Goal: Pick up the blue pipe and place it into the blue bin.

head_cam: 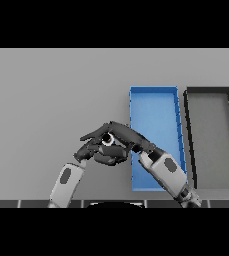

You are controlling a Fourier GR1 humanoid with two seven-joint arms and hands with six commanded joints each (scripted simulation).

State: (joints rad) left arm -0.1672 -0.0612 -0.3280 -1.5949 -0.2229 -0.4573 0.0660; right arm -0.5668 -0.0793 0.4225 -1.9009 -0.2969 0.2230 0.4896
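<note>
The pipe (107,141) shows as a small pale ring end between my two hands, just left of the blue bin (154,94). My right hand (123,136) reaches from the lower right across the blue bin's left side, with its fingers and thumb closed round the pipe. My left hand (90,151) is right beside it on the left, with relaxed fingers under the right hand's fingers. The pipe's body is hidden by the hands.
A dark grey bin (209,91) stands right of the blue bin, close beside it. The grey table (51,95) stretches to the left and far side.
</note>
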